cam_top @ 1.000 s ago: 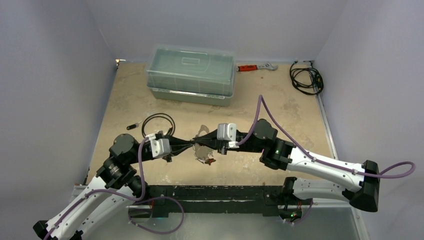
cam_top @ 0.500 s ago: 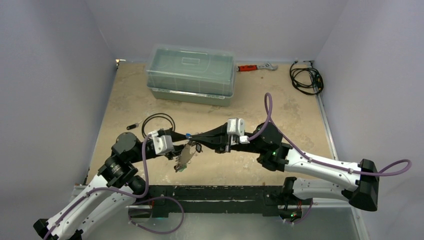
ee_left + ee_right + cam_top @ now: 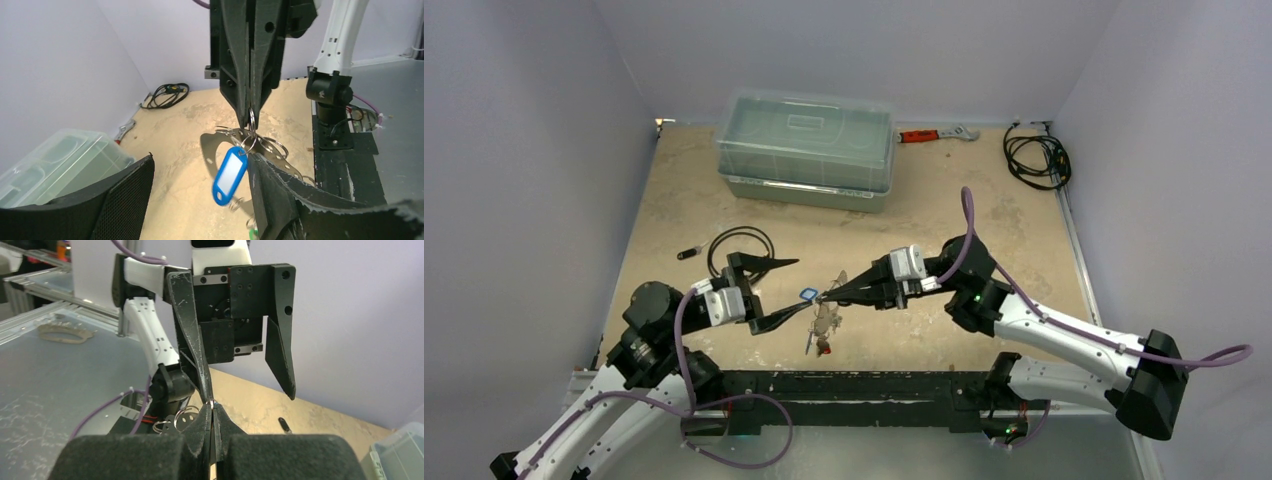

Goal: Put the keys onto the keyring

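Note:
My right gripper [image 3: 829,297] is shut on a small wire split ring [image 3: 251,120] above the table. From that ring hang a blue tag [image 3: 229,175] and the flat silver keyring [image 3: 286,161] with holes round its rim. More keys dangle under the keyring [image 3: 824,322], with a red tag [image 3: 824,349] and a green tag [image 3: 252,232] showing. My left gripper [image 3: 802,284] is open just left of the bunch. One of its fingers [image 3: 280,200] lies close beside the blue tag, which sits between the jaws. In the right wrist view my shut gripper [image 3: 212,407] meets one finger [image 3: 192,340] of the open left gripper.
A clear lidded plastic box [image 3: 804,150] stands at the back. An orange-handled wrench [image 3: 936,133] and a coiled black cable [image 3: 1036,160] lie at the back right. A thin black cable loop [image 3: 742,245] and a small dark stick [image 3: 689,252] lie near my left arm.
The left gripper has opened and let go of the bunch. The right gripper now carries the keyring and keys alone, off the table.

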Controlling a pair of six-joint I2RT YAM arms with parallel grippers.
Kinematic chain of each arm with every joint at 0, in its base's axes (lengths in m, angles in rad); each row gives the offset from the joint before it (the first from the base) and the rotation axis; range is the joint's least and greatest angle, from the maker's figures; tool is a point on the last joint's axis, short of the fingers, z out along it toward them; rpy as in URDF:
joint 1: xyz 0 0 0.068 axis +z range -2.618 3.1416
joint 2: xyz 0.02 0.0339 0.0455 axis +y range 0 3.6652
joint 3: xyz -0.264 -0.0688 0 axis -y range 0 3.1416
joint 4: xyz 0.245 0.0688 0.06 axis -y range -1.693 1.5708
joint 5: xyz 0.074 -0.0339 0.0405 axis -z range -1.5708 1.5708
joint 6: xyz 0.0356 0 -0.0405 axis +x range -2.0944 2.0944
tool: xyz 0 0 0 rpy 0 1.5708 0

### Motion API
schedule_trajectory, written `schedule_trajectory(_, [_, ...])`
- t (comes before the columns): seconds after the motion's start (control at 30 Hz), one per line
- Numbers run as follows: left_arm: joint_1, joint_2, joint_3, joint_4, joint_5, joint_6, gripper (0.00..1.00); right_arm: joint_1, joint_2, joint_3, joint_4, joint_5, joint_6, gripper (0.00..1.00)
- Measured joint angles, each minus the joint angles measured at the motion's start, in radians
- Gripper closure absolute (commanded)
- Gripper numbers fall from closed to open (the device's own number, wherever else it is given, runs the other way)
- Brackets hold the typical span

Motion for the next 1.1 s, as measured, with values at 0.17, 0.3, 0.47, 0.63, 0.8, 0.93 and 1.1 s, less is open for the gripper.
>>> schedule_trajectory(0.17, [0.0,0.029,-0.014,0.043,0.078,-0.011,0.33,-0.037,0.003,0.0,0.048,-0.137,0.036,1.0])
schedule_trajectory(0.3, [-0.001,0.077,-0.019,0.063,0.129,-0.034,0.34,-0.038,0.01,0.001,0.074,-0.19,0.054,1.0])
schedule_trajectory(0.47, [-0.001,0.094,-0.034,0.088,0.184,-0.062,0.38,-0.038,0.011,0.003,0.092,-0.204,0.068,1.0])
schedule_trajectory(0.63, [-0.001,0.108,-0.035,0.115,0.227,-0.086,0.38,-0.038,0.012,0.015,0.106,-0.197,0.071,1.0])
schedule_trajectory(0.8, [-0.001,0.109,-0.039,0.134,0.249,-0.095,0.39,-0.038,0.016,0.027,0.105,-0.173,0.069,1.0])
schedule_trajectory(0.93, [-0.001,0.109,-0.04,0.134,0.246,-0.105,0.41,-0.038,0.016,0.038,0.09,-0.15,0.053,1.0])
schedule_trajectory(1.1, [-0.001,0.109,-0.04,0.134,0.235,-0.106,0.54,-0.038,0.016,0.061,0.056,-0.142,0.03,1.0])
